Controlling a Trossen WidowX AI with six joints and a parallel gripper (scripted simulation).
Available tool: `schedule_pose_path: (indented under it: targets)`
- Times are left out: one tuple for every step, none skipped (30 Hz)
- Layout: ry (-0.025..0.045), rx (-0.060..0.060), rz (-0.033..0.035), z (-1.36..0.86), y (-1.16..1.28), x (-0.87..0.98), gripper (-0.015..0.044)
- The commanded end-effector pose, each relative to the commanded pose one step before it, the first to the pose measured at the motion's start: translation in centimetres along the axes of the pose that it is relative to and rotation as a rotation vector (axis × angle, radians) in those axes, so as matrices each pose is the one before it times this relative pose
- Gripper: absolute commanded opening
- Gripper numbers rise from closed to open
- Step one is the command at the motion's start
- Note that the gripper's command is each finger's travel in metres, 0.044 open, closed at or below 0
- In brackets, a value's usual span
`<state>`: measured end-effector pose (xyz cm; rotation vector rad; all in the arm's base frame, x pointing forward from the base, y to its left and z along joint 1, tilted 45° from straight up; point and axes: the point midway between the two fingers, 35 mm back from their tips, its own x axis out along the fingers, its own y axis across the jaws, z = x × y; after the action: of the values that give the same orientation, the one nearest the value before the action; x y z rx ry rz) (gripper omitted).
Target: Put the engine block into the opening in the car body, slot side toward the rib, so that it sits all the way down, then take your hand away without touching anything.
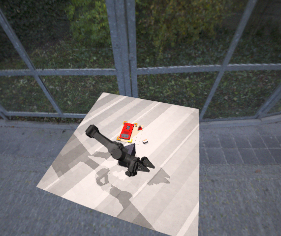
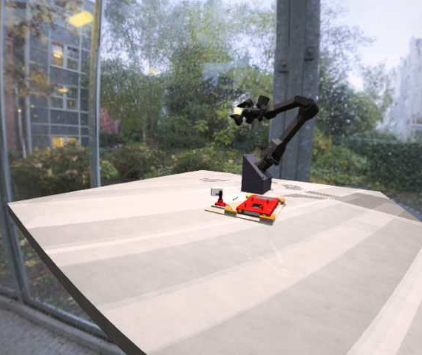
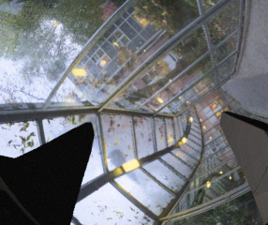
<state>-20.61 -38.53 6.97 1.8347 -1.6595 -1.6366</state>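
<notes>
The red car body lies flat between orange corner pieces. A dark, grey-edged recess shows in its top; the rib is too small to make out. A small white and dark block stands apart on the table, beside the body's board. A small red piece with a black upright part stands on the pale board beside the body. I cannot tell for certain which of the two is the engine block. My gripper is wide open and empty, high above the table, away from all of them.
Orange corner pieces stand around the car body on a thin pale board. The arm's dark base stands close to the board. The wrist view shows only the surroundings between the fingers, none of the parts.
</notes>
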Motion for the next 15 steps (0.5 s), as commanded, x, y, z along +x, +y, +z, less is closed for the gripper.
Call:
schedule_pose_path:
  targets:
    - [0.0224,-0.0988,-0.06157,-1.285,-1.775,0.735,0.044]
    - [0.00694,-0.0292,-0.0144,-0.392,-0.371,0.153,0.044]
    - [0.00722,-0.0292,-0.01423,-0.4,-0.361,0.154,0.044]
    - [0.00749,-0.0293,-0.01406,-0.408,-0.35,0.154,0.044]
    - [0.00823,-0.0299,-0.01373,-0.402,-0.327,0.159,0.044]
    - [0.00852,-0.03,-0.01355,-0.41,-0.317,0.16,0.044]
    - [0.00879,-0.03,-0.01335,-0.416,-0.306,0.161,0.044]
    - [0.00905,-0.0301,-0.01314,-0.423,-0.294,0.161,0.044]
    - [0.00931,-0.0301,-0.01293,-0.429,-0.283,0.162,0.044]
    - [0.00957,-0.0302,-0.01271,-0.435,-0.272,0.163,0.044]
    - [0.00981,-0.0302,-0.01249,-0.44,-0.26,0.164,0.044]
    - [0.01005,-0.0303,-0.01226,-0.445,-0.248,0.165,0.044]
    - [0.01029,-0.0303,-0.01203,-0.45,-0.237,0.165,0.044]
    - [0.01052,-0.0304,-0.0118,-0.454,-0.225,0.166,0.044]
    - [0.01026,-0.03,-0.0115,-0.462,-0.214,0.17,0.044]
